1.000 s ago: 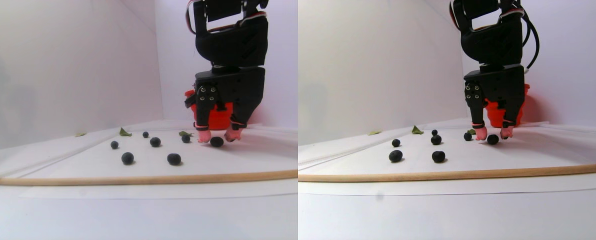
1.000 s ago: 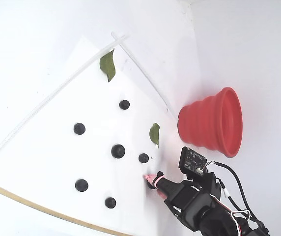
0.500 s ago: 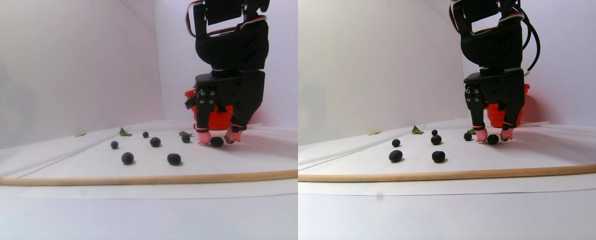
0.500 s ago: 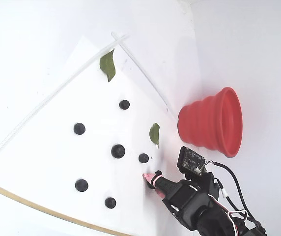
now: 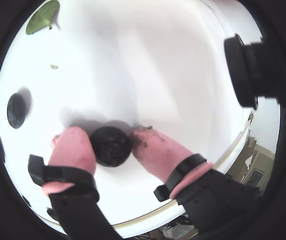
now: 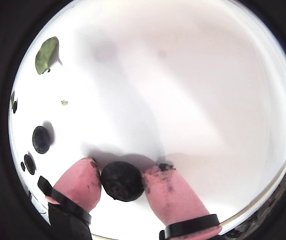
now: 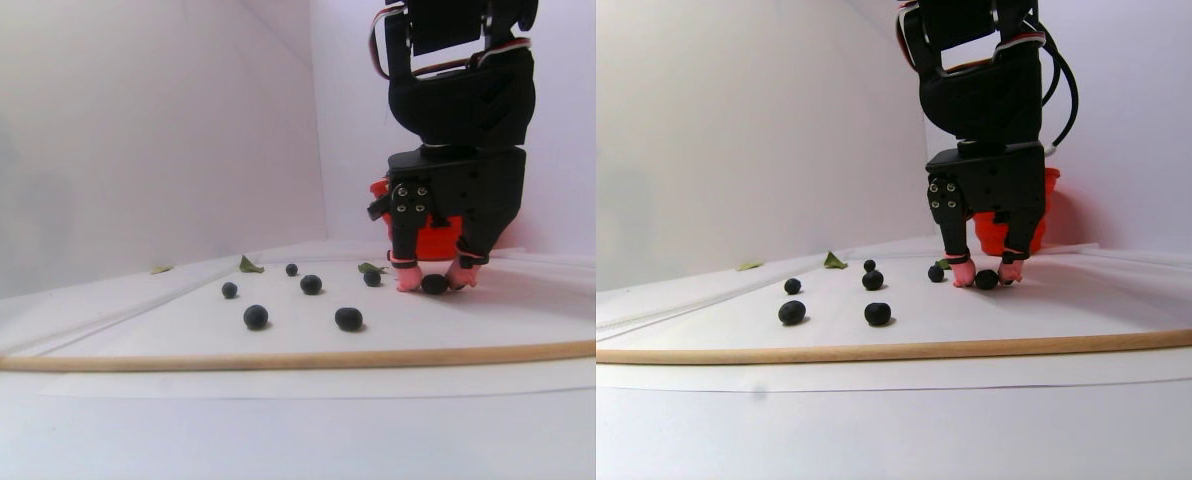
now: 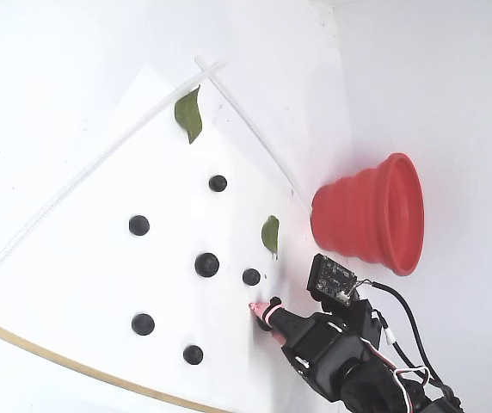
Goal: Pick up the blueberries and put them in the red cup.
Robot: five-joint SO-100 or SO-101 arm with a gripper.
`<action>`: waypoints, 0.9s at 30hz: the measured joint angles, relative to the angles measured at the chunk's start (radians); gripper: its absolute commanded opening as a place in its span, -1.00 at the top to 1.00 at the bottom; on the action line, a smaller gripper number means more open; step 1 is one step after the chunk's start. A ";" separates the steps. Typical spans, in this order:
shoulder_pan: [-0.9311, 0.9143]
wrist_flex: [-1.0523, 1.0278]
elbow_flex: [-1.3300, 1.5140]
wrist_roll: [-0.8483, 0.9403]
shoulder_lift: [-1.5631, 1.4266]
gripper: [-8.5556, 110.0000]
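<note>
My gripper [image 5: 108, 135] is down at the white sheet, its pink fingertips [image 5: 73, 145] closed on either side of one near-black blueberry [image 5: 111, 146], which rests on the sheet. It shows the same way in another wrist view, gripper [image 6: 122, 167] round the blueberry [image 6: 122, 181]. In the fixed view the gripper [image 8: 267, 305] is just below the red cup [image 8: 375, 215], which lies with its rim facing right. Several other blueberries [image 8: 206, 264] are scattered to the left. In the stereo pair the gripper [image 7: 434, 280] stands in front of the red cup [image 7: 426, 240].
Two green leaves [image 8: 189, 114] [image 8: 270, 234] lie on the sheet. A wooden rod [image 8: 74, 366] borders the sheet's near edge, and thin white strips [image 8: 246, 120] border the far edges. A loose blueberry [image 5: 16, 110] lies left of the fingers. A black camera body [image 5: 248, 70] juts in at the right.
</note>
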State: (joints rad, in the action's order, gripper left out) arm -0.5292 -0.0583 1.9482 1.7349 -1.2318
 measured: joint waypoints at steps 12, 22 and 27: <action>0.000 0.005 0.009 0.009 0.000 0.64; 0.000 -0.032 0.041 0.028 -0.044 0.65; 0.000 -0.055 0.044 0.028 -0.069 0.65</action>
State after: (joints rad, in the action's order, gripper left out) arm -0.5292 -0.1135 1.9926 1.7625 -1.3008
